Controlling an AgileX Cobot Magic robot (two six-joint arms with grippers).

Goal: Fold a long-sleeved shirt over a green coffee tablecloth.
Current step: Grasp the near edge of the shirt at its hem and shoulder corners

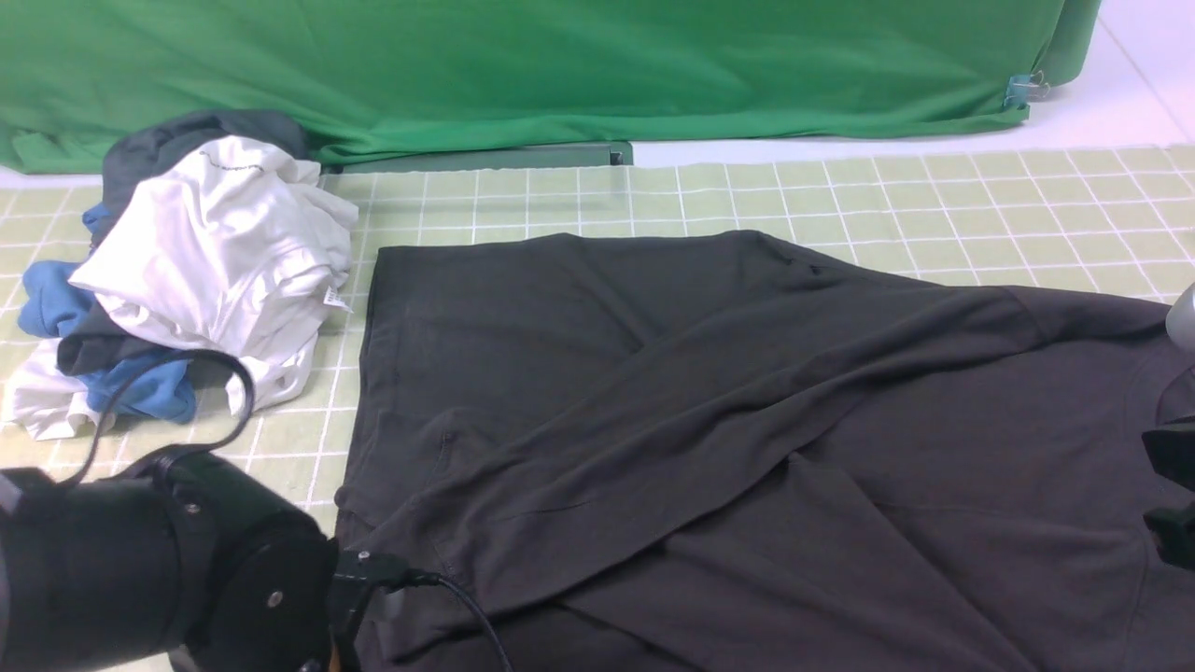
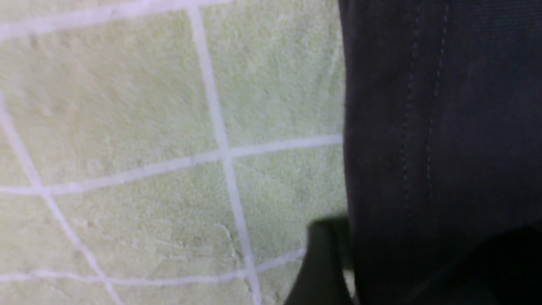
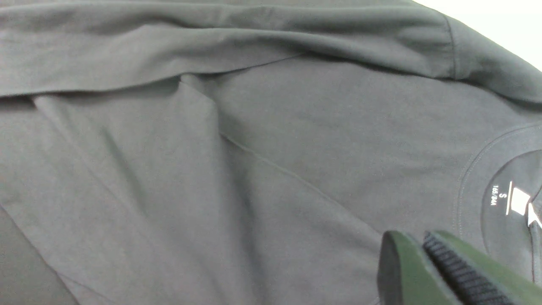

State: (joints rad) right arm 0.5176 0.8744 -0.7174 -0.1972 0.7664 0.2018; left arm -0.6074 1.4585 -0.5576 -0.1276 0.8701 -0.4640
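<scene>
The long-sleeved shirt [image 1: 709,420] lies spread flat on the green coffee tablecloth [image 1: 840,196], its sleeves folded across its body. My left arm [image 1: 187,569] is low at the near left corner of the shirt. In the left wrist view my left gripper [image 2: 417,237] stands open, wide astride the stitched hem of the shirt [image 2: 444,106], with one finger [image 2: 322,262] over the tablecloth [image 2: 127,106]. My right gripper [image 3: 417,239] hovers above the shirt [image 3: 254,148] beside the collar and its white size label [image 3: 508,197]. Its fingers are shut with nothing between them.
A pile of white, blue and dark grey garments [image 1: 205,271] sits at the left on the tablecloth. Plain vivid green fabric [image 1: 560,65] hangs along the back, held by a clip [image 1: 1022,91]. Part of my right arm [image 1: 1172,467] shows at the right edge.
</scene>
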